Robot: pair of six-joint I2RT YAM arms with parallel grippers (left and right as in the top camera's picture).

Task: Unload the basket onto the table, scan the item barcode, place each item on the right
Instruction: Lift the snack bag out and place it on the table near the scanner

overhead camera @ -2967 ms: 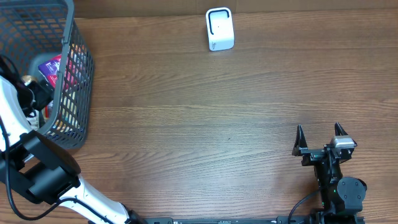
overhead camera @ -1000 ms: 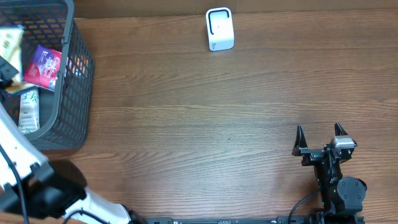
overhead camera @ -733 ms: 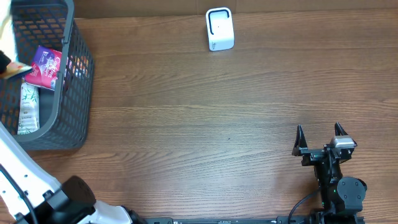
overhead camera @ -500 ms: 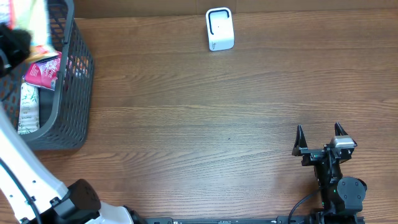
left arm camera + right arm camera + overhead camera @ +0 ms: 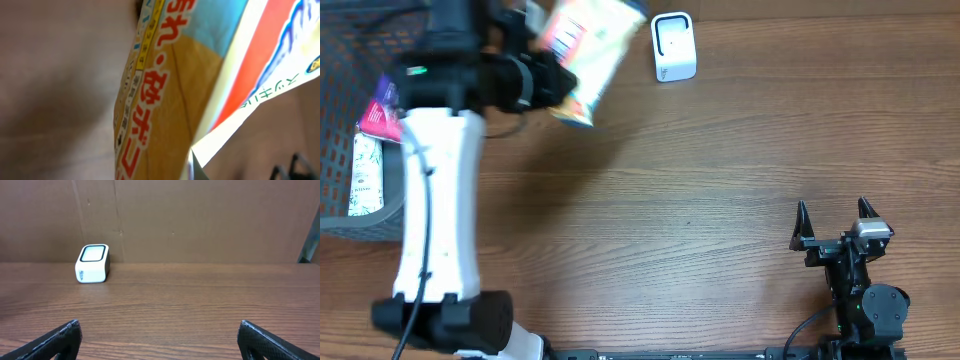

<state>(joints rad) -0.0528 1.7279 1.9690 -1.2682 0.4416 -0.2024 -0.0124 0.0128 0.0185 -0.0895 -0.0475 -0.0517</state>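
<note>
The left gripper [image 5: 552, 78] is clamped on a blurred orange-and-white cleaning-product pack [image 5: 588, 48] that juts ahead of it, with the white barcode scanner [image 5: 673, 46] just beyond, while the right gripper [image 5: 835, 218] rests well apart with its jaws spread wide.

Even, soft light on the table [image 5: 720, 180]. The cleaning-product pack [image 5: 588, 55] looks blurred from overhead and out of focus close-up.

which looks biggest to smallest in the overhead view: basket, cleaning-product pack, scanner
1. basket, largest even though the left arm covers part of it
2. cleaning-product pack, held up nearer the camera, so it likely looks larger than it is
3. scanner, clearly the smallest
</note>
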